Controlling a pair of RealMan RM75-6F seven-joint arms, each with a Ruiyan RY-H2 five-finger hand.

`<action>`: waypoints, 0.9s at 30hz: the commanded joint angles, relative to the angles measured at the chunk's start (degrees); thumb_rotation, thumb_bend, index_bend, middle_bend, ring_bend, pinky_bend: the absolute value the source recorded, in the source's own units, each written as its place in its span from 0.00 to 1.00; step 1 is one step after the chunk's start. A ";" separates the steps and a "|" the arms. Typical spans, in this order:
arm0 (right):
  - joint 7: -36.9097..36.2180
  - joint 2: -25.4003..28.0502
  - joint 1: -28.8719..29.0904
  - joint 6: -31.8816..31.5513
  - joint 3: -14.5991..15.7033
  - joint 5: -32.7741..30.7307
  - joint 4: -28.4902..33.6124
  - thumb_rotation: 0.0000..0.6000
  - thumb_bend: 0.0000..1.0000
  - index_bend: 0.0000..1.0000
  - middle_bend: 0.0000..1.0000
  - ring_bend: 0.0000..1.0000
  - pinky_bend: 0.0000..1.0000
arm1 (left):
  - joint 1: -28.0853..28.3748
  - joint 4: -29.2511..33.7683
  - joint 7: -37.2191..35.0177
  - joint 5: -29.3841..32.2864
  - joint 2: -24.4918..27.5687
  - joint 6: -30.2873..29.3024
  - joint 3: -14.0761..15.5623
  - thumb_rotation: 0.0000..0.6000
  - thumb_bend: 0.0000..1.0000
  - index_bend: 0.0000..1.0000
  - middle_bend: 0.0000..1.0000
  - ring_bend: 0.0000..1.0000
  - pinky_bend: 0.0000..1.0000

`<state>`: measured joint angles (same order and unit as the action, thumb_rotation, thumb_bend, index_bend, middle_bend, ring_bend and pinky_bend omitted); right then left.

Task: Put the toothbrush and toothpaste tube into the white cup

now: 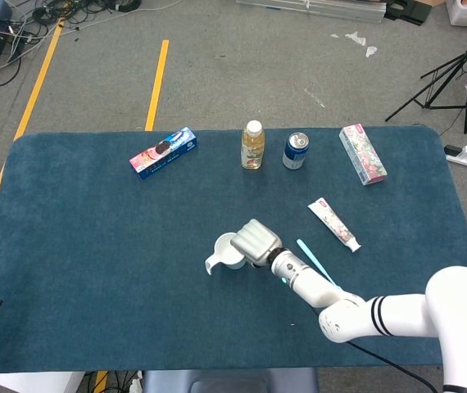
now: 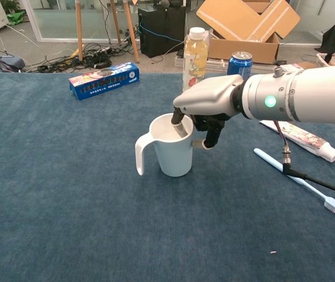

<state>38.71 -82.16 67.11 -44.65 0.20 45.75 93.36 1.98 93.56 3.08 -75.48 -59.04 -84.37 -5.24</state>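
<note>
Left hand is basically out of shot, only a dark sliver at the far left edge of the head view, too cut off to read anything from it.

Going left to right on the blue table (image 1: 94,246): a cookie box (image 1: 164,152) near the back, then the white cup (image 2: 173,147) standing upright, handle pointing left. The right hand (image 2: 205,106) has it by the rim, one finger (image 2: 177,121) dipped inside and the rest curled down the outside wall on the right side. Can't see into the cup well enough in either view to say there's anything else in it.

Behind the cup there's a juice bottle (image 1: 253,145) and a soda can (image 1: 296,151), both upright.

The toothbrush (image 2: 300,180) lies flat on the table right of the cup, partly hidden by the forearm in the head view. The toothpaste tube (image 1: 334,224) lies flat just past it. A floral box (image 1: 362,153) sits back right.
</note>
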 commanded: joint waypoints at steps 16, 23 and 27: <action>-7.92 5.77 -9.77 -6.85 4.67 17.16 3.26 1.00 0.34 0.65 0.99 1.00 1.00 | 0.58 -0.24 2.37 0.62 -0.86 1.02 0.10 1.00 0.00 0.47 0.25 0.25 0.31; -13.19 5.95 -15.49 -11.17 7.51 27.42 0.42 1.00 0.34 0.65 0.99 1.00 1.00 | 0.86 -0.39 3.01 0.85 -1.20 1.52 0.14 1.00 0.00 0.47 0.25 0.25 0.31; -15.79 6.02 -18.55 -13.16 9.35 32.48 -0.94 1.00 0.34 0.65 0.99 1.00 1.00 | 0.97 -0.49 3.23 0.83 -1.38 1.71 0.22 1.00 0.00 0.47 0.25 0.25 0.31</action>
<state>24.63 -76.26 50.50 -56.31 8.20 75.80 93.53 2.94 93.07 6.30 -74.64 -60.42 -82.67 -5.03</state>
